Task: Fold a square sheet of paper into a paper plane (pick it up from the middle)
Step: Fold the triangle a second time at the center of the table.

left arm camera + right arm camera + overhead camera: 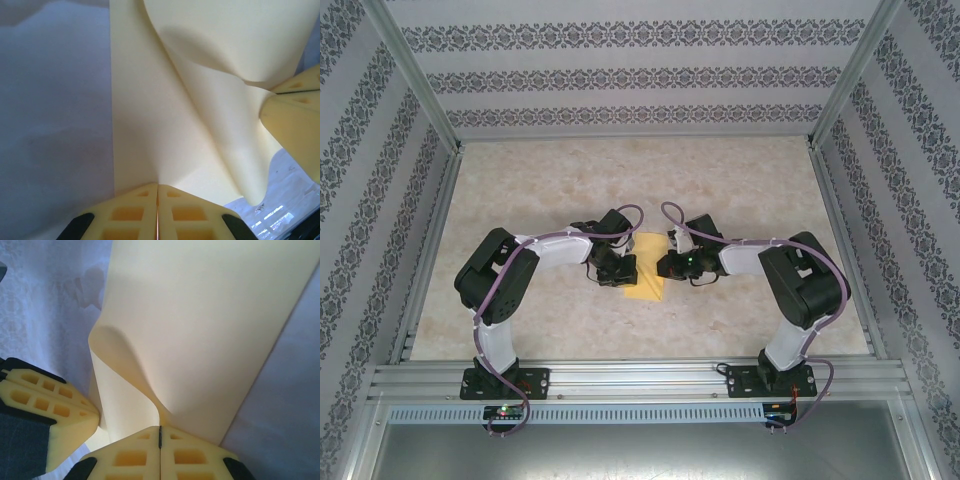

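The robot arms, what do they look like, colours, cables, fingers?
Both the left arm and right arm have black joint housings, white links and a purple cable looped along them. The fingers are pale yellow blocks with rectangular pockets, on black mounts.

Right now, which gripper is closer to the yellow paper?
Neither wins: both are touching it. The left gripper presses on the yellow paper on its left side, the right gripper pinches it on its right side.

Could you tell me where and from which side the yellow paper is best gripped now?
Grip the paper by its side edges, from left and right: the edges are thin and flat, the middle curls loosely.
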Controlling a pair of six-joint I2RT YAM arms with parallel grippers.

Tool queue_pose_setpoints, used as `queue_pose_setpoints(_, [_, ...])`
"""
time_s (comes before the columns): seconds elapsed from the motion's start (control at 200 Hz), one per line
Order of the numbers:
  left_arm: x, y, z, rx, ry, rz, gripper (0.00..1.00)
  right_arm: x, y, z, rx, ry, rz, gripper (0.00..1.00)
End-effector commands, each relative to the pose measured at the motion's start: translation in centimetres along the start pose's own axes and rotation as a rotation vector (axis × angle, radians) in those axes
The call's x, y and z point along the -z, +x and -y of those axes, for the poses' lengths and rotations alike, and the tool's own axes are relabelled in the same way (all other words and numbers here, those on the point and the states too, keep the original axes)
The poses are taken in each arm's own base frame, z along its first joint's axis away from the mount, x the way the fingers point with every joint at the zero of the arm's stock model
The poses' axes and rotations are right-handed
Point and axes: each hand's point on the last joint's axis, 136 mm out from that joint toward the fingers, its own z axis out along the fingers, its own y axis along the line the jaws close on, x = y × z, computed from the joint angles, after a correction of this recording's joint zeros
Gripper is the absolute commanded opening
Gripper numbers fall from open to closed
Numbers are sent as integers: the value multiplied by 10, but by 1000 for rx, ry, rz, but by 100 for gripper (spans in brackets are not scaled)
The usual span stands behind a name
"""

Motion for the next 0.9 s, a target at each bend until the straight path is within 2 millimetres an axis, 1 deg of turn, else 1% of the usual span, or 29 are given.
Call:
queue_pose_setpoints(0.0, [-3,2,-2,-12,-27,-16,10,6,-7,-9,64,22,15,6])
queue_pose_setpoints(0.175, [-3,2,-2,-12,-27,-17,10,-2,-13,-4,51,20,-1,6])
queue_pose_setpoints(0.3, [-3,2,-2,-12,-27,-17,10,-6,-12,-1,46,23,-19,6])
queue_pose_setpoints(0.46, [-3,2,-2,-13,-29,-15,10,-5,-10,1,41,37,-22,7])
queue_pose_setpoints(0.629, [0,2,-1,-22,-30,-12,11,-2,-3,-2,43,35,-28,7])
queue_pose_setpoints(0.784, [-1,2,0,-23,-23,-14,11,-7,-3,2,36,40,-45,7])
queue_pose_setpoints(0.894, [2,1,2,-27,-16,-5,11,-10,-3,4,33,51,-53,7])
